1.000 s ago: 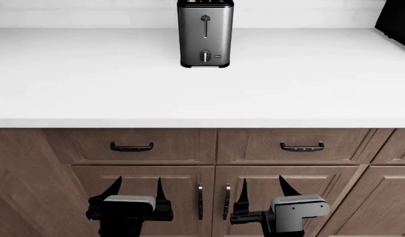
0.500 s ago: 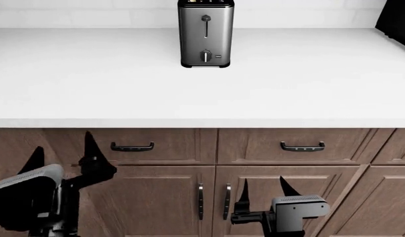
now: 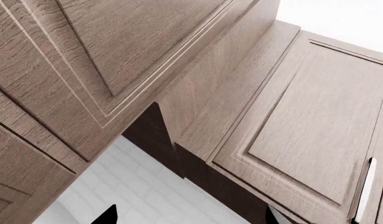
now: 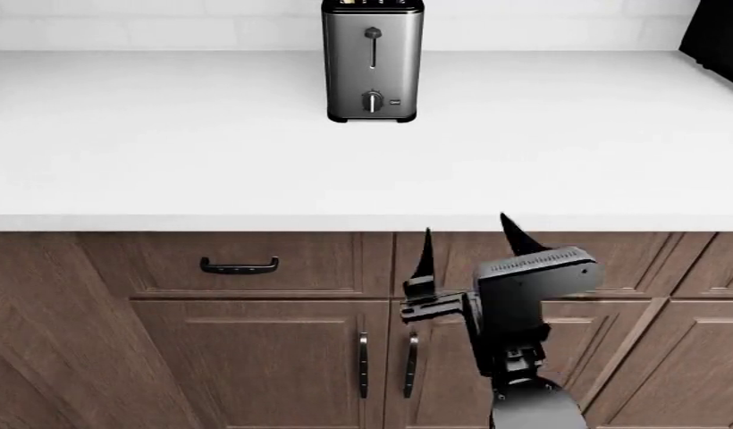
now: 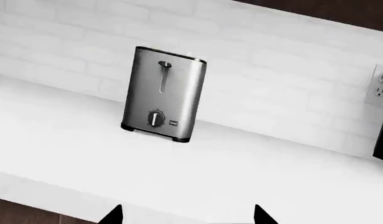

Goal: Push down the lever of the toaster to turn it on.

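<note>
We hold the right gripper (image 4: 465, 234) released at the counter edge (image 4: 223, 222), lined up w/ the toaster (image 4: 372, 61) well ahead; lever (image 4: 373, 34) is up top of its slot, untouched. Left gripper unseen.

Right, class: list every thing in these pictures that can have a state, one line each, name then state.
lever: up, at the top of its slot, not pressed.
toaster: upright on the counter, untouched.
dial: pointer mark straight up.
right gripper: open, empty, at the counter edge.
left gripper: out of the head view; its fingertips show apart.
drawers: closed.
cabinet doors: closed.
</note>
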You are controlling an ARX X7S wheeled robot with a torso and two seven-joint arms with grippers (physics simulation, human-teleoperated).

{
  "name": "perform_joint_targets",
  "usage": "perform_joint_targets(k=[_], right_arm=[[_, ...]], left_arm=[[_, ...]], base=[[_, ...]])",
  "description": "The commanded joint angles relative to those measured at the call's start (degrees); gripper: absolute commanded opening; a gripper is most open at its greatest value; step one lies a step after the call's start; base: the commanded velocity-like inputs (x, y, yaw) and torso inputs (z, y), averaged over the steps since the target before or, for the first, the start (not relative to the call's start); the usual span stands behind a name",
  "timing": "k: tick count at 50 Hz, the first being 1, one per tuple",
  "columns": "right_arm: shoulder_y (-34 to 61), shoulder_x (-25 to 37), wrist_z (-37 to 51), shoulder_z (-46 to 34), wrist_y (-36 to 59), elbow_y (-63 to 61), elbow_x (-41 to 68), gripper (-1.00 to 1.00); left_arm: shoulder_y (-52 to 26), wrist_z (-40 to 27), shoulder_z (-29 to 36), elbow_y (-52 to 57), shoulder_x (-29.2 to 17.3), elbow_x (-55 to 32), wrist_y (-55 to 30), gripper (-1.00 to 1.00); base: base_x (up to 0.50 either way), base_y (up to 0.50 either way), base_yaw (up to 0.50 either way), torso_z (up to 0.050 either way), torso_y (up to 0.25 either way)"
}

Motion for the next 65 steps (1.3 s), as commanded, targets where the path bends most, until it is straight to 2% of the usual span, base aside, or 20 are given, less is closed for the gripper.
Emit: perform_joint_targets(k=[1, 2, 4, 5, 6, 7, 8, 9, 14, 15, 17, 26, 34, 65], right_arm=[[40.0, -5.0, -12.0, -2.9, 61.6, -38.3, -17.1, 1.00], [40.4, -5.0, -9.8, -2.1, 67.9, -38.2, -14.0, 1.00], [41.5, -5.0, -6.0, -0.4, 67.9, -37.5, -8.3, 1.00], [49.0, 3.6, 2.6, 8.2, 67.9, -30.6, 0.3, 1.00], [57.6, 12.2, 11.1, -0.4, 59.3, -24.6, 8.9, 1.00], [59.7, 20.8, 19.7, -9.0, 50.7, -24.0, 17.5, 1.00], [65.3, 29.4, 28.3, -12.2, 42.1, -23.6, 26.1, 1.00], [66.5, 31.0, 36.9, -12.6, 33.5, -22.2, 34.7, 1.00], [70.7, 28.6, 79.9, -15.9, 35.9, -12.9, 77.7, 1.00], [71.8, 28.1, 81.5, -17.4, 37.3, -10.4, 86.3, 1.00], [73.6, 27.1, 80.4, -19.9, 39.7, -6.4, 100.8, 1.00], [76.3, 24.6, 69.9, -24.0, 41.7, 5.3, 94.3, 1.00], [76.3, 24.4, 63.3, -25.8, 41.1, 5.7, 90.6, 1.00], [74.1, 24.1, 62.3, -25.8, 38.3, 4.3, 89.5, 1.00]], left_arm=[[2.7, -3.2, -0.2, 1.8, -4.3, -2.1, 6.1, 1.00], [2.8, -3.2, -0.2, 1.8, -4.3, -2.1, 6.2, 1.00], [3.0, -3.2, -0.3, 1.7, -4.3, -2.2, 6.5, 1.00], [3.2, -3.3, -0.4, 1.8, -4.3, -2.3, 6.6, 1.00], [3.2, -3.3, -0.4, 1.8, -4.4, -2.2, 6.7, 1.00], [3.2, -3.4, -0.4, 1.8, -4.5, -2.2, 6.7, 1.00], [3.2, -3.5, -0.3, 1.8, -4.6, -2.1, 6.8, 1.00], [3.3, -3.6, -0.2, 1.9, -4.7, -2.0, 6.8, 1.00], [3.7, -3.7, -0.3, 2.0, -4.9, -2.0, 7.3, 1.00], [3.8, -3.7, -0.3, 2.0, -5.0, -2.0, 7.5, 1.00], [4.1, -3.7, -0.4, 2.0, -5.0, -2.0, 7.7, 1.00], [4.7, -4.1, -0.2, 2.1, -5.5, -1.9, 8.6, 1.00], [5.2, -4.5, -0.1, 2.1, -6.2, -1.6, 9.5, 1.00], [6.7, -5.5, 1.1, 1.6, -7.5, -0.5, 12.2, 1.00]], base=[[0.00, 0.00, 0.00, 0.000, 0.000], [0.00, 0.00, 0.00, 0.000, 0.000], [0.00, 0.00, 0.00, 0.000, 0.000], [0.00, 0.00, 0.00, 0.000, 0.000], [0.00, 0.00, 0.00, 0.000, 0.000], [0.00, 0.00, 0.00, 0.000, 0.000], [0.00, 0.00, 0.00, 0.000, 0.000], [0.00, 0.00, 0.00, 0.000, 0.000], [0.00, 0.00, 0.00, 0.000, 0.000], [0.00, 0.00, 0.00, 0.000, 0.000], [0.00, 0.00, 0.00, 0.000, 0.000], [0.00, 0.00, 0.00, 0.000, 0.000], [0.22, 0.00, 0.00, 0.000, 0.000], [0.50, 0.00, 0.00, 0.000, 0.000]])
